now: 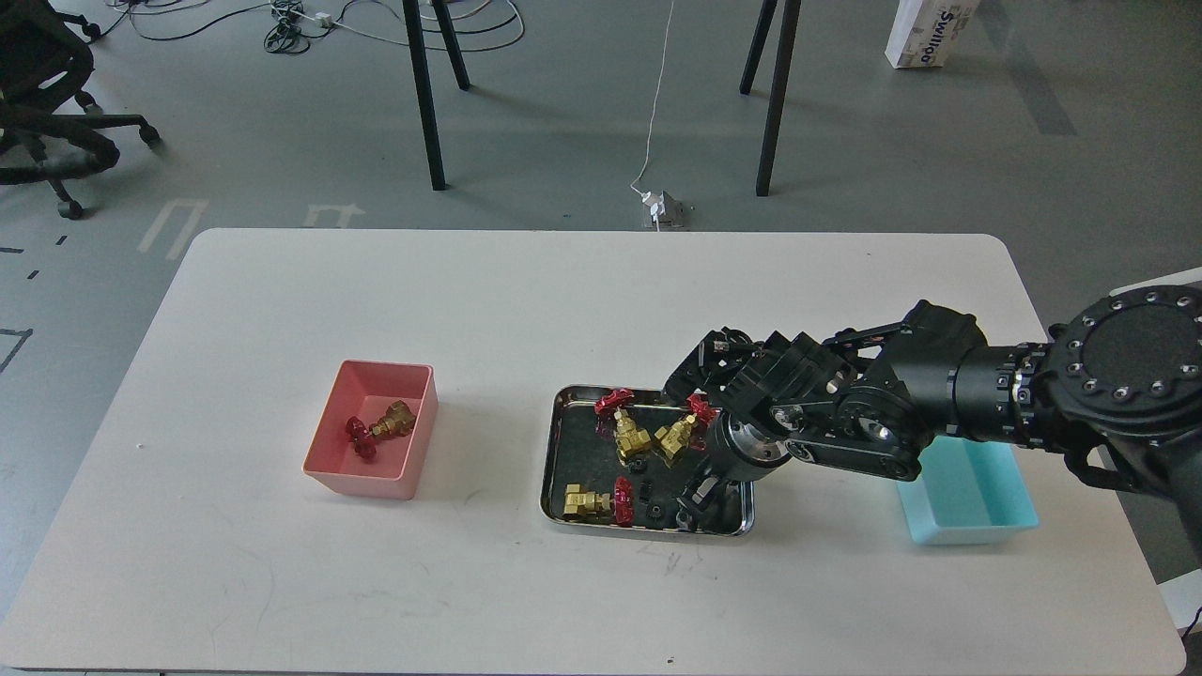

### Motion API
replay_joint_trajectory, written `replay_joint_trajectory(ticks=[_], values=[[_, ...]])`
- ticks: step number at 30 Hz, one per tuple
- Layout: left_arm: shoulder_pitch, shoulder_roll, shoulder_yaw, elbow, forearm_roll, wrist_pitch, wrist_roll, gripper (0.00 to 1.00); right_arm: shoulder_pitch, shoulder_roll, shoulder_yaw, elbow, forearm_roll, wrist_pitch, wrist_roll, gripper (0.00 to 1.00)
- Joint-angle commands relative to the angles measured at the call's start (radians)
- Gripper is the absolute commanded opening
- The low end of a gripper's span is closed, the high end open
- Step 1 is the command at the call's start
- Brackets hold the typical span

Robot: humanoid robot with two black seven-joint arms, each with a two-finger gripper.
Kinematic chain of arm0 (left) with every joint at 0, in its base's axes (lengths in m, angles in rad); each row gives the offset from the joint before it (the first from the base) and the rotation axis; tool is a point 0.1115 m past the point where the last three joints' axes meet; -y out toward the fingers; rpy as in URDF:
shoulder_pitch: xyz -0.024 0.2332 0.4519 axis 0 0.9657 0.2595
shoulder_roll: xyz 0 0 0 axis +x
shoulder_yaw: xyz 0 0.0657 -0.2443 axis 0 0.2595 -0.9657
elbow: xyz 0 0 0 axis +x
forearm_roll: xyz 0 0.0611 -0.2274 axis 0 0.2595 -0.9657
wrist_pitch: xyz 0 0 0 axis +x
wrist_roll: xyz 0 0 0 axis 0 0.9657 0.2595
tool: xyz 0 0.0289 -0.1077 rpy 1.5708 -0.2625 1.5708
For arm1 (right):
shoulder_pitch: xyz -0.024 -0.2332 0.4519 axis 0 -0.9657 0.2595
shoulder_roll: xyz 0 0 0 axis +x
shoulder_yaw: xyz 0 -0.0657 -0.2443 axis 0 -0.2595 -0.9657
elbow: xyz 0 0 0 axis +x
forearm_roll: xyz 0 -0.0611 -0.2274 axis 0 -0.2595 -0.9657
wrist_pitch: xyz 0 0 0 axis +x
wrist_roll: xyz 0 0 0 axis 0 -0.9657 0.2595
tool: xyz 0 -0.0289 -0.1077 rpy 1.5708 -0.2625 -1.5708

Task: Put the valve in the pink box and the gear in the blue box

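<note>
Right claw point(693, 502) reaching down into steel tray point(554, 451) near black gears point(648, 488) — whether parted or clenched cannot be told, three valves point(631, 437) in tray, one valve point(392, 422) in pink box point(324, 465), blue box point(977, 507) at right of table point(470, 300) — partly under the arm.

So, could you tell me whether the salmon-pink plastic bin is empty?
Not empty: the salmon-pink plastic bin holds one brass valve with a red handwheel.

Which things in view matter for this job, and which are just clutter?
Job: valve in pink box; three valves and gears in steel tray; blue box; right gripper.
Clutter: office chair, floor cables, cardboard box, table legs.
</note>
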Motion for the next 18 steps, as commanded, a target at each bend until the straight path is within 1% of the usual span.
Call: replay_joint_trajectory(ticks=[1,4,9,13,15,18], values=[[0.000,0.001,0.000,0.000,0.000,0.001,0.000,0.98,0.009,0.000,0.000,0.004,0.003,0.000,-0.006,0.30],[0.000,0.001,0.000,0.000,0.000,0.001,0.000,0.98,0.014,0.000,0.000,0.009,0.005,0.000,-0.007,0.26],[0.001,0.001,-0.026,0.000,0.002,0.000,0.000,0.98,0.017,0.000,0.003,0.017,0.008,0.000,-0.007,0.12],[0.001,0.001,-0.026,0.000,0.002,0.000,0.000,0.98,0.052,0.000,0.015,0.043,0.017,0.000,-0.007,0.10],[0.001,0.001,-0.026,0.000,0.002,0.000,0.000,0.98,0.090,-0.005,0.035,0.085,0.029,0.000,-0.006,0.10],[0.005,-0.001,-0.025,0.000,0.003,0.001,0.000,0.98,0.167,-0.121,0.071,0.185,0.071,0.000,-0.006,0.10]])
